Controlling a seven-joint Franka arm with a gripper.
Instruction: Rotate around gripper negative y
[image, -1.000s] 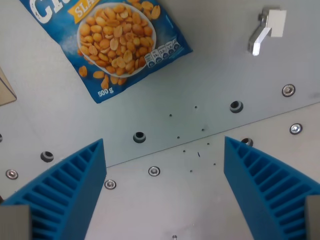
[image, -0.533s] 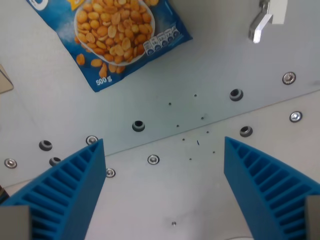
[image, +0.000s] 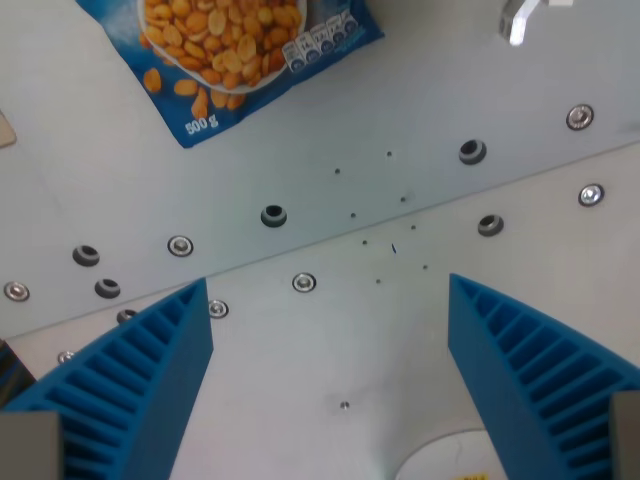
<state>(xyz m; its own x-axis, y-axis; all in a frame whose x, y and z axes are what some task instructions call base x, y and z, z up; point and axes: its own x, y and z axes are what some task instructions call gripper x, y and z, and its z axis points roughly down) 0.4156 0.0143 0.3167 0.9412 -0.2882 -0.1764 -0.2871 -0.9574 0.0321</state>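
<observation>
The gripper (image: 330, 385) is seen spread wide with nothing held, its blue fingers (image: 130, 385) placed at seven and five o'clock over a grey metal table (image: 300, 180). A peanut bag (image: 225, 60) is laid at eleven o'clock, cut off by the frame.

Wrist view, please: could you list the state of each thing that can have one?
claw: open, holding nothing, fingers wide apart
peanut bag: lying flat on the table, looks sealed, cut off at the top edge
metal bracket: mostly out of frame, state unclear
white round object: partly visible, unidentifiable
</observation>
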